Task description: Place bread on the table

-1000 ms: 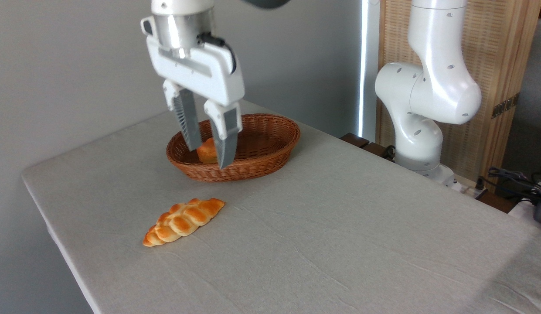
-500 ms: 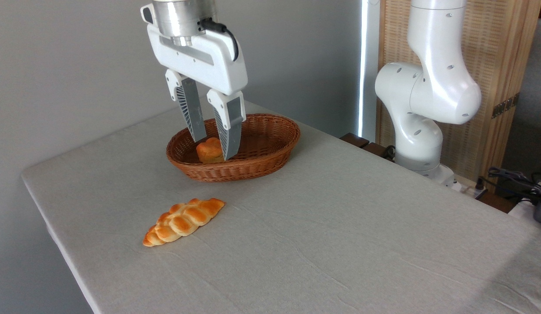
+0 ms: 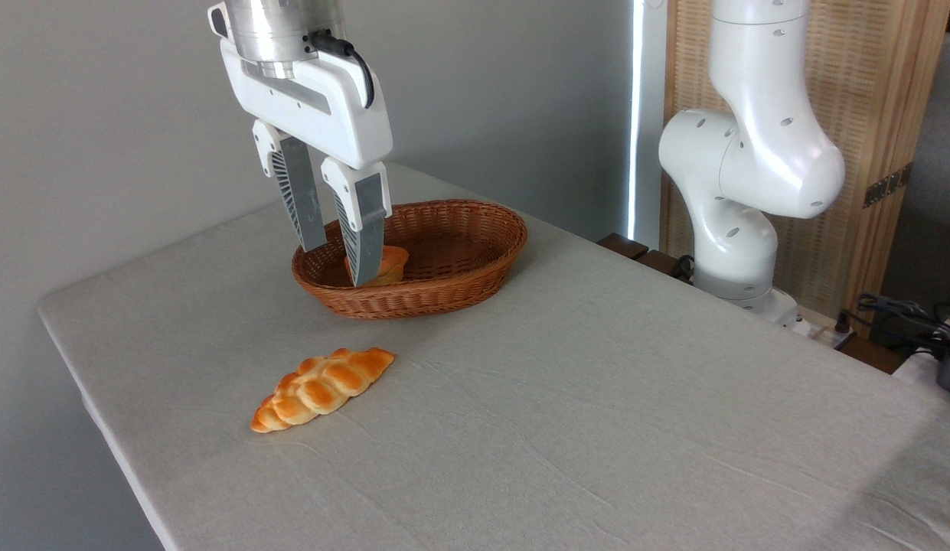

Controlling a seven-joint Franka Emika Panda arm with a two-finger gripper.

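While the bread (image 3: 322,389) lay flat on the grey-beige surface (image 3: 597,428), well clear of the wicker basket (image 3: 475,264) at its 1 o'clock, the gripper (image 3: 338,264) hung above the basket's 9 o'clock end, jaws parted and empty. Behind one fingertip, a small bun (image 3: 390,264) sat inside the basket.

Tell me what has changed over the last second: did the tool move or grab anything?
The tool rose and shifted left, jaws open and empty, taking hold of nothing. The bread stayed on the table, the bun in the basket.
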